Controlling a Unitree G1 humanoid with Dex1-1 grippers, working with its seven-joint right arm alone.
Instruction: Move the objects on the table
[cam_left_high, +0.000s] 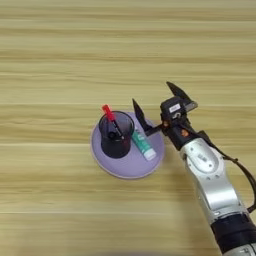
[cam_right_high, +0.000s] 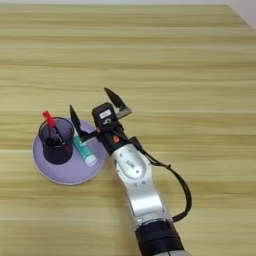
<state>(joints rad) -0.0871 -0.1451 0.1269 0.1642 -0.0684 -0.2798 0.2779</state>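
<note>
The black wire-mesh pen cup stands upright on the lilac plate. The red-capped marker sticks out of the cup, leaning up and left. A dark shape inside the cup may be the black pen, but I cannot tell it apart from the mesh. My right gripper is open just right of the cup, above the plate's right rim. One black finger points up near the cup, and the other finger is farther right. Nothing is between them. In the right eye view the gripper sits beside the cup.
A green-and-white tube lies on the plate, right of the cup and under my gripper's left finger. The silver forearm runs to the bottom right corner with a black cable beside it. The wooden table spreads all around.
</note>
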